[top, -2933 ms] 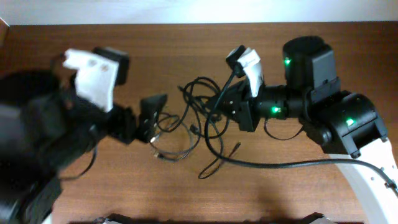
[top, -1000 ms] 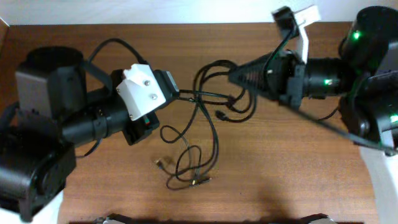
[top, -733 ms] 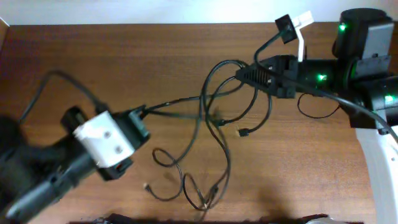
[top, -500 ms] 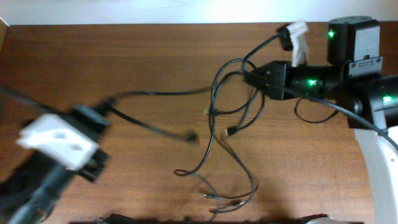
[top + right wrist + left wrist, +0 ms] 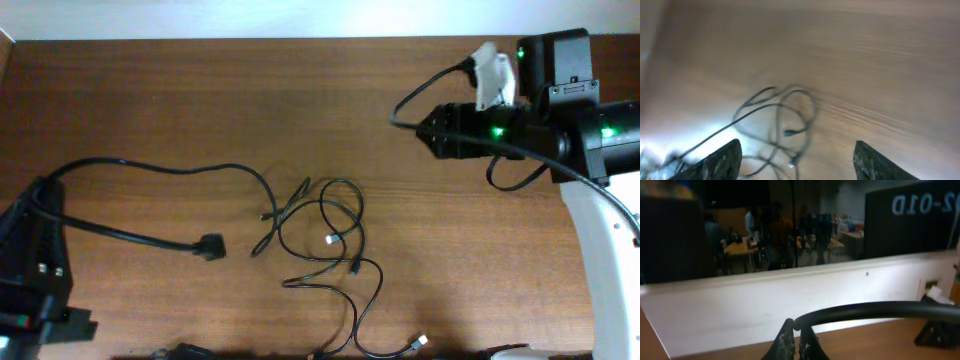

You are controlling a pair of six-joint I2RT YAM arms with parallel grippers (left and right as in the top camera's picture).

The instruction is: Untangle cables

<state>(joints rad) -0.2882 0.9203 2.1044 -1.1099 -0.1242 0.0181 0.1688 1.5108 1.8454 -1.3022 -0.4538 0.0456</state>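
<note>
While the right pincer (image 5: 797,145) hangs spread above the cables (image 5: 785,117), the left pincer (image 5: 795,330) pinches one cable (image 5: 865,311).

My overhead feed bright and sharp, left wrist dim, right wrist motion-blurred, cables (image 5: 788,132) smeared, glare lower left

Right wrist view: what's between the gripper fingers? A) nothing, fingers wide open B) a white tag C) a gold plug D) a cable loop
A: the right gripper is spread wide and holds nothing; the cables lie loose on the table below it.
</note>
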